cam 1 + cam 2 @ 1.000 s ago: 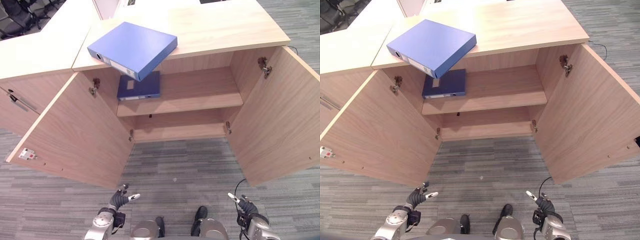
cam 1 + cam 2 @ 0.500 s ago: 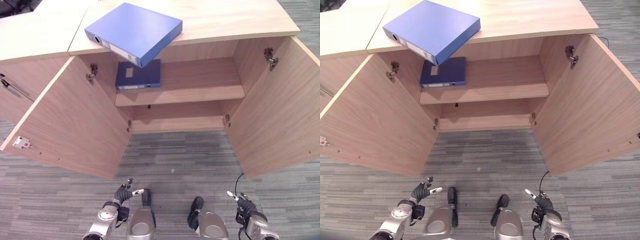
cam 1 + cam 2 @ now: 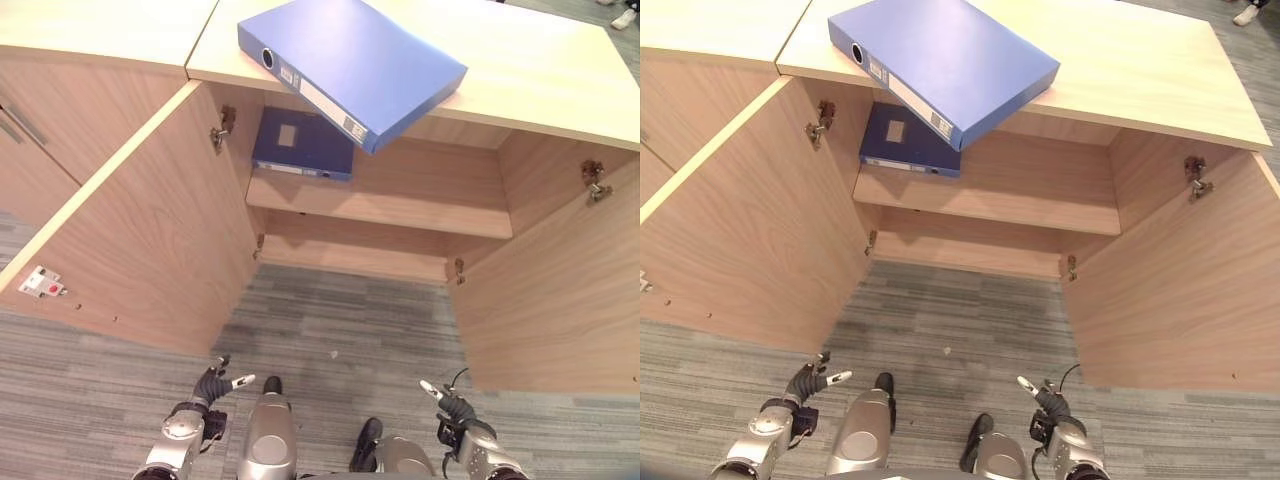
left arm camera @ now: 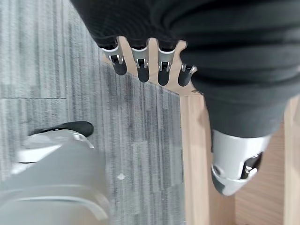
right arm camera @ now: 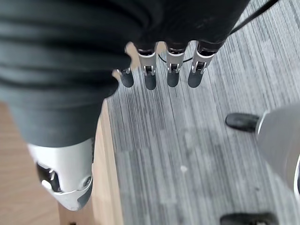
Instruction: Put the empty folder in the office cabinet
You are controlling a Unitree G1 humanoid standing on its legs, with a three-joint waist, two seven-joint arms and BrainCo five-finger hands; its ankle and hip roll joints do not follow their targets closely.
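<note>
Only your view has shifted nearer: the folder (image 3: 350, 65) lies untouched on the counter (image 3: 540, 75), overhanging the cabinet (image 3: 400, 190); stiff and probably light, grip its overhanging corner with each relaxed, empty robot hand (image 3: 213, 385) (image 3: 447, 402).

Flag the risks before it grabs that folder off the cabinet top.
1. The blue folder overhangs the cabinet top; a nudge could tip it off.
2. A second folder fills the shelf's left end, so insertion there may collide.
3. Both hands, left and right, hang low between the open doors.
</note>
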